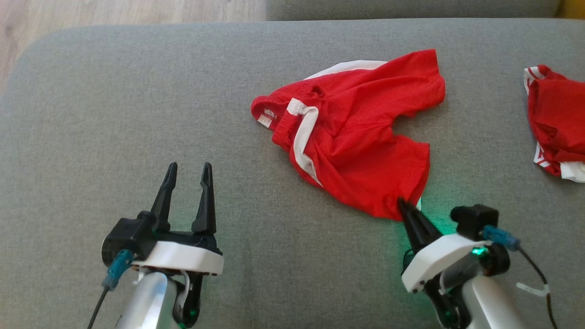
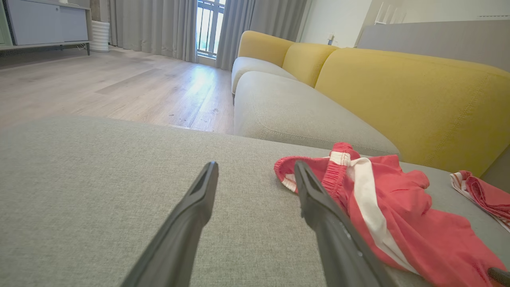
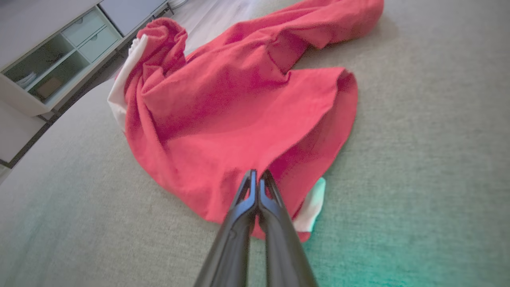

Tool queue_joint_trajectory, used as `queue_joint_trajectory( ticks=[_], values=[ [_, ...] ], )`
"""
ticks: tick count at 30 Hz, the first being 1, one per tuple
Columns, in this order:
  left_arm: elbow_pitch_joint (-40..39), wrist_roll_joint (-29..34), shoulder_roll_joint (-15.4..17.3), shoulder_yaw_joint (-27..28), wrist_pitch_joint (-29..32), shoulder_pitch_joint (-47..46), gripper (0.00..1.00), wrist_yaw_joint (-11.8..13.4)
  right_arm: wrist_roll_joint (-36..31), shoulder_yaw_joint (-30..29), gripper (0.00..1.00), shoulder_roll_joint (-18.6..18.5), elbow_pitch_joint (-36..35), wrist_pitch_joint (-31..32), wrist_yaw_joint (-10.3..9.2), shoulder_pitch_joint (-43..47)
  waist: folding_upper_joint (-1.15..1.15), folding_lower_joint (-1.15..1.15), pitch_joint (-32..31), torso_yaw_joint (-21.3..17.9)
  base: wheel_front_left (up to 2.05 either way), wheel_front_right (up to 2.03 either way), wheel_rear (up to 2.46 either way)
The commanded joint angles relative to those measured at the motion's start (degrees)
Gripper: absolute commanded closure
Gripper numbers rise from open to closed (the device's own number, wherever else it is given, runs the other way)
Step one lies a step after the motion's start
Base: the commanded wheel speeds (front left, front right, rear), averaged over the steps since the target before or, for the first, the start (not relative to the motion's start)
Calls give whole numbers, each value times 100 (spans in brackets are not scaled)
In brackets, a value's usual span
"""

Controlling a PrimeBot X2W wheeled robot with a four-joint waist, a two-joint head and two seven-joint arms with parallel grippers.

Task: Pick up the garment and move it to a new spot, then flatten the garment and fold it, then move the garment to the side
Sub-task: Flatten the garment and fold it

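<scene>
Right gripper clamps the near hem of crumpled red white-striped shorts (on grey fabric cushion); left gripper gapes empty.

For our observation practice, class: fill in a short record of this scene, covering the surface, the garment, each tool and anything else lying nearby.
surface: grey cushion
garment: red shorts with white trim, crumpled, not yet flattened
right tool: shut on the near hem of the shorts
left tool: open, holding nothing, apart from the shorts
also there: second red garment at the right edge, apart from the shorts
</scene>
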Motion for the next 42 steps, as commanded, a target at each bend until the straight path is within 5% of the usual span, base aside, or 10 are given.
queue_joint_trajectory(
  ticks=[1,14,32,33,34,42],
  values=[
    [-155,38,19,201,-54,-206,0,-14,9,81,100,11,-242,-101,39,-212,0,0,-4,1,0,0,0],
    [-159,29,16,151,-54,-233,0,-19,-29,-769,100,-5,-401,-26,39,-911,0,0,15,89,0,0,0],
    [-142,-3,15,68,-54,-262,0,6,-1067,-1851,100,-303,1451,184,39,-2026,0,0,74,363,0,0,0],
    [-144,-5,15,70,-54,-260,0,10,-1174,-1917,17,-291,1554,138,39,-2076,0,0,70,354,0,0,0],
    [-145,-6,15,69,-54,-257,0,14,-1273,-1949,0,-272,1649,91,39,-2121,0,0,63,344,0,0,0],
    [-147,25,21,137,-54,-201,0,30,-1490,-1942,0,-77,1809,-460,39,-2156,0,0,-75,135,0,0,0]
  ],
)
